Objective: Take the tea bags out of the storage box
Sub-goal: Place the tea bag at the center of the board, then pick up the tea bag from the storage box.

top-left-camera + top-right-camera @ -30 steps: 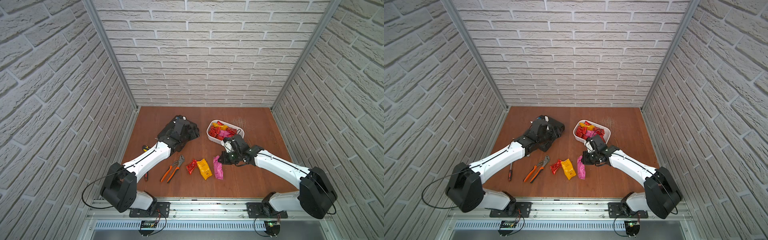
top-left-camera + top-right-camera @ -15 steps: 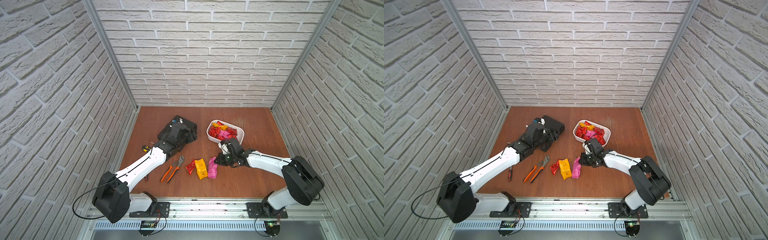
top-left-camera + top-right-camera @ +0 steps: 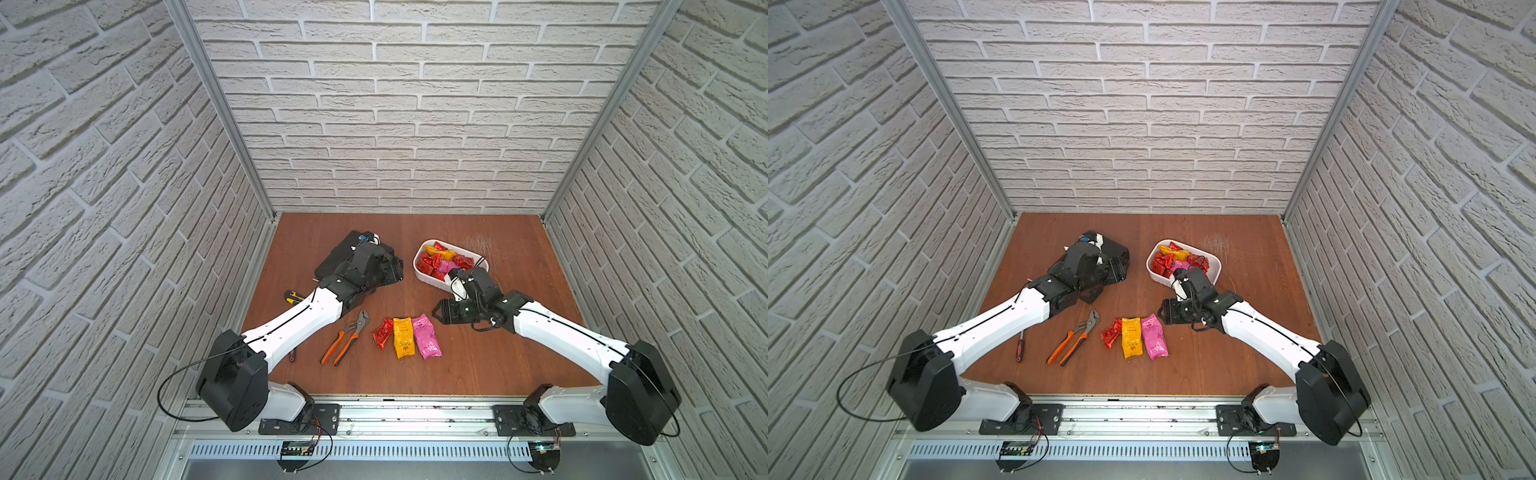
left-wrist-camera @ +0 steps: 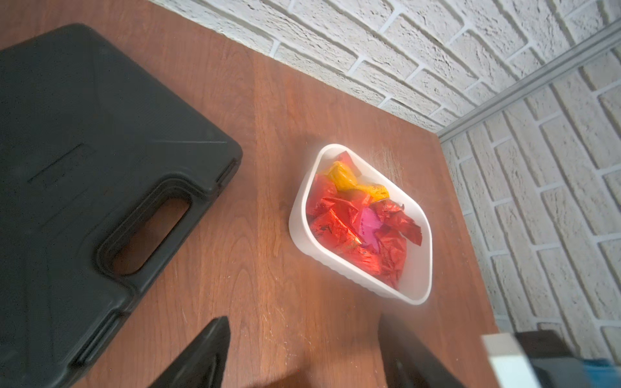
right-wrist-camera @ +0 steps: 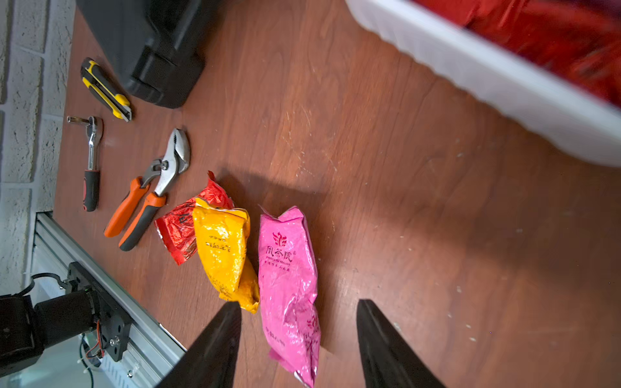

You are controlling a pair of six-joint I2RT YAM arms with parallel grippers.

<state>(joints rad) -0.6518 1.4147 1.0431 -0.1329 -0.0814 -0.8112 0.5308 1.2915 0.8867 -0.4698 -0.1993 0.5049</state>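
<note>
Near the storage box (image 3: 428,279), my right gripper (image 5: 299,304) hangs spread, empty, over a pink sachet (image 5: 287,265); my left gripper (image 4: 302,320) gapes too. The tea bags (image 4: 349,221) inside look light, crinkly, slippery: I'd pinch a crimped end.

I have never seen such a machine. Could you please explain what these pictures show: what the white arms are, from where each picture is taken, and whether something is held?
These are two robot arms mounted at a wooden table. Two pictures look down from above, almost alike; two come from cameras on the wrists. Each arm ends in a gripper with two black fingers. The left gripper and the right gripper are open and hold nothing. The white storage box holds tea bags, mostly red. Three more, red, yellow and pink, lie on the table beside orange-handled pliers. A black tool case lies near the left arm.
</note>
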